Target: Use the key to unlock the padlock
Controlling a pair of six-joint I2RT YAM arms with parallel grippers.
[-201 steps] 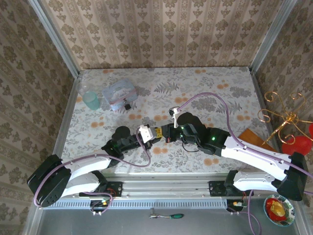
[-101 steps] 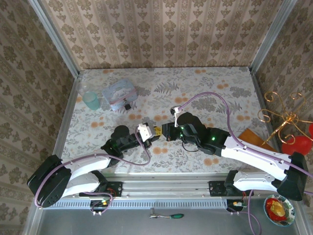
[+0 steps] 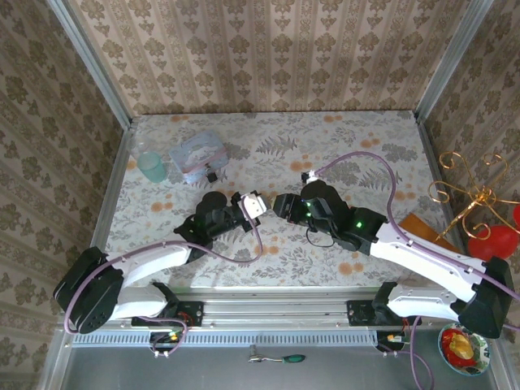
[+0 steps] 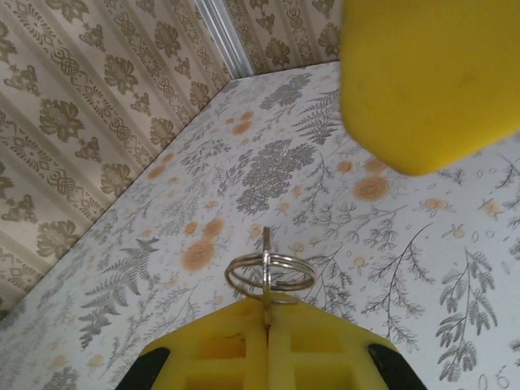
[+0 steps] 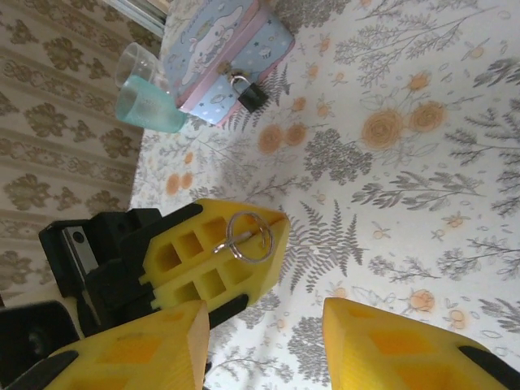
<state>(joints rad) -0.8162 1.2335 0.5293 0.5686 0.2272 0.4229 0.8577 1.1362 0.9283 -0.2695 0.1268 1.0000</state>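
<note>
**A:** What could go wrong from here?

**B:** Start with the arms. They meet over the middle of the worktop (image 3: 382,138), left gripper (image 4: 266,325) and right gripper (image 5: 264,341) almost tip to tip. The left jaws are clamped together on the key (image 4: 266,240). Most of it is buried between the pads, and only its head and ring (image 4: 270,274) stick out. The right jaws stand apart and hold nothing. If they close here, I think they would catch the loose ring rather than the key. The key could then swivel or drop.

**A:** And the padlock?

**B:** The padlock (image 5: 250,96) is well apart from both grippers, towards the far left. It appears to hang from the near edge of a printed pouch (image 5: 219,49). It is tiny and nothing braces it. A key pushed at it would probably shove the lock and pouch away rather than go in. One arm likely has to steady it.

**A:** Is anything else around?

**B:** A pale green cup (image 5: 150,101) stands just to the left of the pouch. A wide swing by the left arm could tip it. The stretch of worktop between the grippers and the padlock looks bare, so nothing blocks the way there.
</note>
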